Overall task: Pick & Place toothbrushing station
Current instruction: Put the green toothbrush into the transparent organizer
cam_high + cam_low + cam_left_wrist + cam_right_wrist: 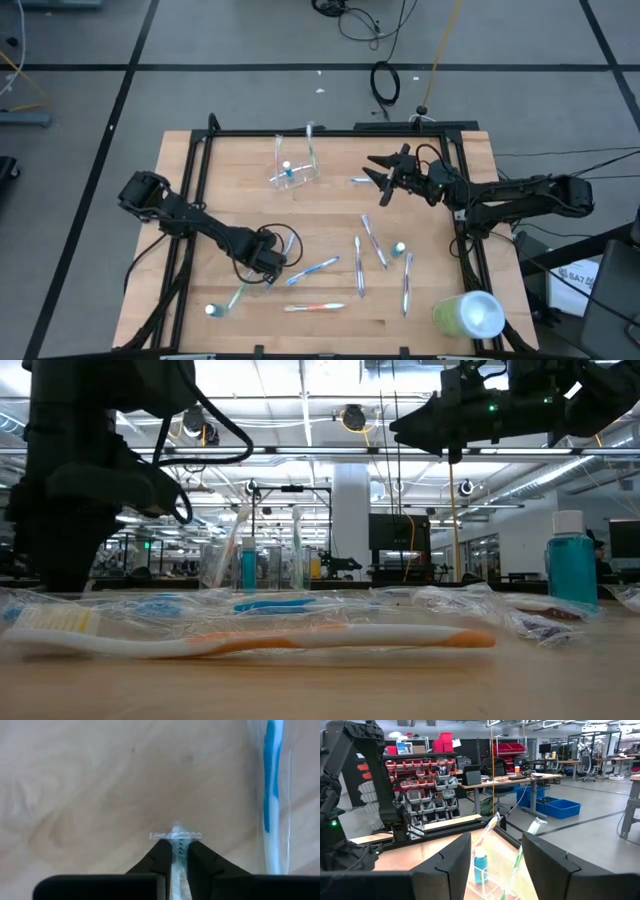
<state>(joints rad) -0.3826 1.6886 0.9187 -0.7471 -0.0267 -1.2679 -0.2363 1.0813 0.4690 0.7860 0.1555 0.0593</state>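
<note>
Left hand (179, 851): pinched on crinkly clear-wrapped toothbrush (176, 836).
Right hand (383, 178): raised, parted, empty.
Table (330, 225): pale woodgrain.

Bare table (210, 190) lies open along the left and far-right stretches. Wrapped toothbrushes (372, 242) litter the middle and near edge, leaving only narrow lanes. The clear cup (294, 163) blocks the far middle, and a green cylinder (462, 314) fills the near right corner.

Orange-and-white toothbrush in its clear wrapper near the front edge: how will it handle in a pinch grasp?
The orange-and-white wrapped toothbrush probably stays stiff, since its handle lies straight. The loose, crinkled film could make the end effector slip. It looks thin and light, so a nudge would likely slide it across the wooden table.
</note>
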